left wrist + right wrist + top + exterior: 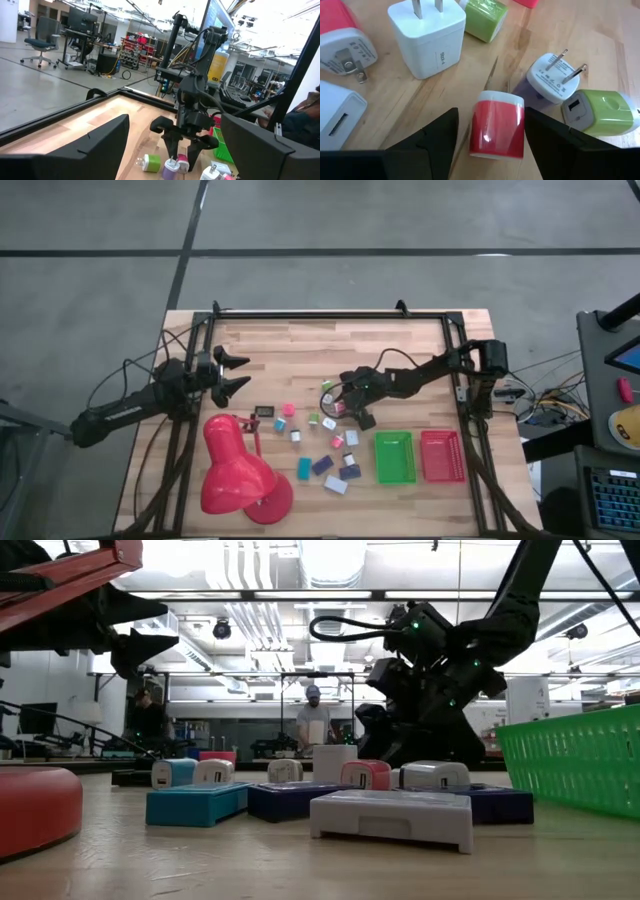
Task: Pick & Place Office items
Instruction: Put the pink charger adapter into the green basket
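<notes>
- Your right gripper (pixel 352 408) is low over the middle of the table (pixel 400 345), in the cluster of office items, which up close are small wall-charger cubes plus flat blocks.
- Its fingers (pixel 432 135) are spread, one on each side of a red-and-white charger cube (pixel 497 124). Pads look just beside the cube, with a sliver of wood showing on both sides, so no pinch yet.
- Close by that cube in the right wrist view: a white charger (pixel 426 36) with prongs up, a lavender charger (pixel 552 77) with prongs tilted, a green cube (pixel 602 111) touching the lavender one, another green cube (pixel 483 21) beyond the white one, and a pink-and-white charger (pixel 342 44) on its side.
- The left wrist view shows the right gripper's fingers coming down among a green cube (pixel 151 162) and a lavender one (pixel 171 169).
- Your left gripper (pixel 238 372) hangs over the table's left side, well apart from the cluster, fingers spread and holding nothing.
- The rest of the items are spread between the red lamp (pixel 237 465) and the trays: a teal block (pixel 304 468), a dark blue block (pixel 322 464) and a white block (pixel 336 485) nearest the front edge.
- The green tray (pixel 394 457) and red tray (pixel 442 456) sit side by side, right of the items. Both look empty.
- A person (pixel 315 720) stands in the room behind the table.
</notes>
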Controlling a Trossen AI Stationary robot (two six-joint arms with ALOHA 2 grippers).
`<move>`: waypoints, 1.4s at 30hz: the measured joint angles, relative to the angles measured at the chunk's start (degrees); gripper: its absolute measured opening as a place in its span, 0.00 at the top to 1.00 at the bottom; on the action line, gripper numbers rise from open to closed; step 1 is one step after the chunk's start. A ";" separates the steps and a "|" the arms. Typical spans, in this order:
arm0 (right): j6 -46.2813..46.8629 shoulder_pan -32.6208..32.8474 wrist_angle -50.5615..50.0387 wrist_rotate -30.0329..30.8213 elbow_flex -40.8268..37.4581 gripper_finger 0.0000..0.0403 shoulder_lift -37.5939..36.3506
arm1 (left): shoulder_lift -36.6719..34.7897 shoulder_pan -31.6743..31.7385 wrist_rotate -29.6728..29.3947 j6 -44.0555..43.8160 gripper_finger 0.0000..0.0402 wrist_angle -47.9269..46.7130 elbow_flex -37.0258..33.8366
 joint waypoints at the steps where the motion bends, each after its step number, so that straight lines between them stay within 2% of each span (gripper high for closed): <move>1: -0.02 0.04 -0.02 0.28 0.00 0.47 0.00 | 0.00 0.01 0.00 0.00 0.20 0.00 0.00; 12: 0.62 0.06 -0.21 2.68 -0.11 0.69 -0.79 | 0.02 0.00 0.00 -0.02 0.20 0.00 0.00; 19: 0.75 0.05 -4.32 5.40 -0.18 0.66 -7.72 | 0.02 0.00 0.00 0.00 0.20 0.00 0.00; 22: 1.92 0.22 -7.65 5.50 -0.26 0.63 -12.53 | 0.02 0.02 0.00 0.00 0.20 -0.02 0.00; 25: 2.50 0.70 -11.03 5.46 -0.22 0.63 -17.97 | 0.02 0.00 0.00 0.00 0.20 -0.04 0.00; 30: 11.11 1.04 -17.50 5.39 -0.24 0.67 -26.57 | 0.02 0.00 0.00 -0.01 0.20 -0.15 0.00; 35: 22.16 2.19 -24.64 5.29 -0.24 0.66 -33.98 | 0.02 0.00 0.00 -0.01 0.20 -0.16 0.01; 42: 23.72 5.01 -36.97 8.56 -0.26 0.64 -42.26 | 0.02 0.00 0.00 -0.02 0.20 -0.17 0.01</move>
